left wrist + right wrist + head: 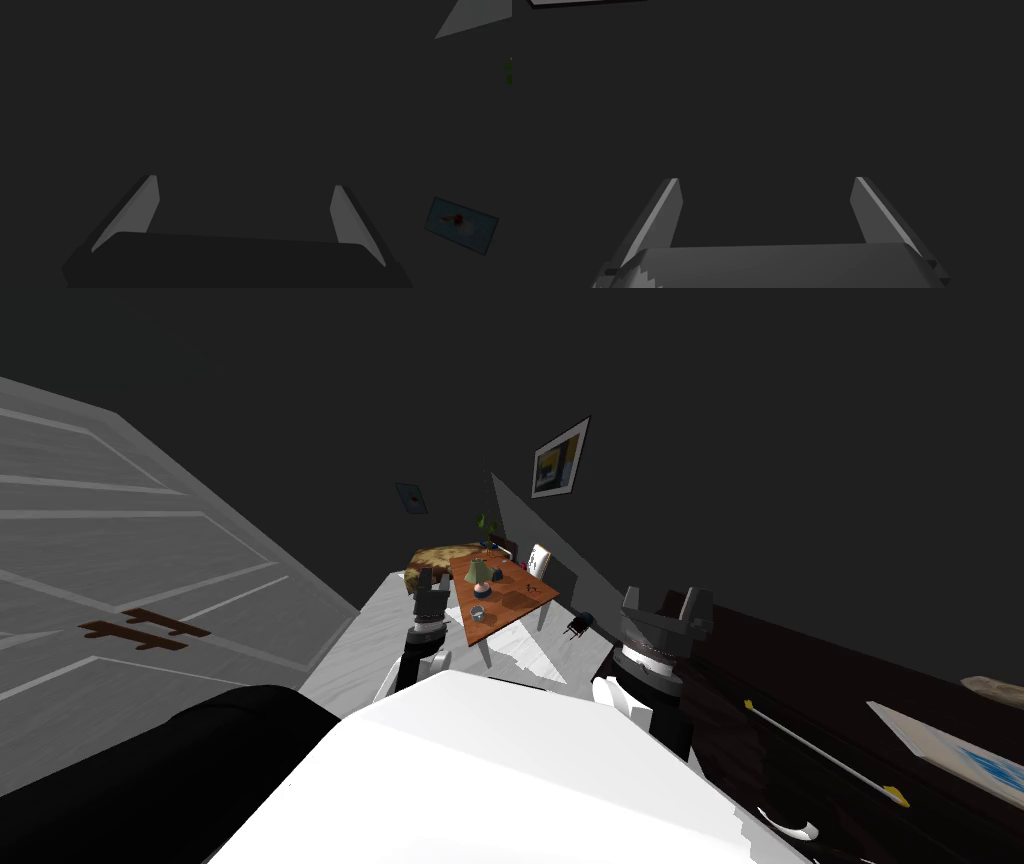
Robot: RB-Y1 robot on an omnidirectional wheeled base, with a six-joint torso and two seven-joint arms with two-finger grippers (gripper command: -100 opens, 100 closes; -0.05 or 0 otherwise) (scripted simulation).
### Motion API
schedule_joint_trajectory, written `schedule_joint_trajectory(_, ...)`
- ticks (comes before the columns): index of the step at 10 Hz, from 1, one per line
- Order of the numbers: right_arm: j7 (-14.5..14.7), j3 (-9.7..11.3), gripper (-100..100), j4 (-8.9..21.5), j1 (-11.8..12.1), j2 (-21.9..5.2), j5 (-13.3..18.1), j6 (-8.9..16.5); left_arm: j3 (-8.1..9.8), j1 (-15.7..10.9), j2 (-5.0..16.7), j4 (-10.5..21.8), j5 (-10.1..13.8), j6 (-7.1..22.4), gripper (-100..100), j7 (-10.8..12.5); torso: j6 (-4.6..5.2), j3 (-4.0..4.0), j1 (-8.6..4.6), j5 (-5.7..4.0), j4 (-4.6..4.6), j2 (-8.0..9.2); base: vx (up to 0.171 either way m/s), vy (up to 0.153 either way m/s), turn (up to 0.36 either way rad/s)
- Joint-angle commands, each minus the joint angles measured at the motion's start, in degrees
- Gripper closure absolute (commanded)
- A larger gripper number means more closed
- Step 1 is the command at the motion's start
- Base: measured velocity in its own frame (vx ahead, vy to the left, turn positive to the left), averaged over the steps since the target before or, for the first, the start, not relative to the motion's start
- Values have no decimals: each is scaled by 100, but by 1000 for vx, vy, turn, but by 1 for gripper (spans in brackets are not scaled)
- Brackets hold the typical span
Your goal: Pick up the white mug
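A small pale cup-like thing (478,613) stands near the front edge of a far brown table (520,600); I cannot tell whether it is the mug. A white curved rim (790,828) pokes out beside my chest on the dark desk (800,688) at the right, mostly hidden. My left gripper (427,578) is raised in front of me, well short of the brown table, and its fingers stand open (245,181) with nothing between them. Over the near end of the dark desk, my right gripper (667,606) is also open and empty (767,178).
A green-shaded lamp (479,574) and small items sit on the brown table, with a white chair (538,560) behind it. A long pale bar with yellow ends (825,756) and a paper (950,750) lie on the dark desk. A panelled door (130,588) spreads at the left. Pale floor (370,633) leads ahead.
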Motion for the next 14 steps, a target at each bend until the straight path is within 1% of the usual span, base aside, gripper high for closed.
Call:
schedule_joint_trajectory(1, 0, 0, 0, 0, 0, 0, 0, 0, 60, -51, 234, 123, 30, 14, -100, 35, 0, 0, 0, 0, 0, 0, 7, -3, 4)
schedule_joint_trajectory(4, 0, 0, 0, 0, 0, 0, 0, 0, 199, -171, 532, 422, 102, 47, -100, 122, 0, -3, -1, 0, -1, -5, 12, -10, 3)
schedule_joint_trajectory(8, 0, 0, 0, 0, 0, 0, 0, 0, 475, -408, 810, 1019, 245, 116, -100, 297, 0, -2, -7, -1, -1, -4, 8, -24, 4)
schedule_joint_trajectory(9, 0, 0, 0, 0, 0, 0, 0, 0, 555, -477, 858, 1169, 288, 138, -100, 348, 0, -2, -10, -2, -1, -4, 8, -36, 6)
schedule_joint_trajectory(10, 0, 0, 0, 0, 0, 0, 0, 0, 555, -477, 858, 1214, 288, 138, -100, 348, 0, -3, -12, -2, -1, -5, 5, -24, 1)
schedule_joint_trajectory(12, 0, 0, 0, 0, 0, 0, 0, 0, 721, -621, 934, 1587, 382, 193, -100, 457, 0, -1, -9, -2, -1, -1, -6, -30, 5)
schedule_joint_trajectory(13, 0, 0, 0, 0, 0, 0, 0, 0, 721, -621, 934, 1617, 382, 193, -100, 457, 0, 0, -11, -2, 0, 1, -6, -29, 4)
schedule_joint_trajectory(14, 0, 0, 0, 0, 0, 0, 0, 0, 805, -696, 963, 1833, 432, 226, -100, 512, 0, 1, -10, -2, 0, 2, -7, -27, 5)
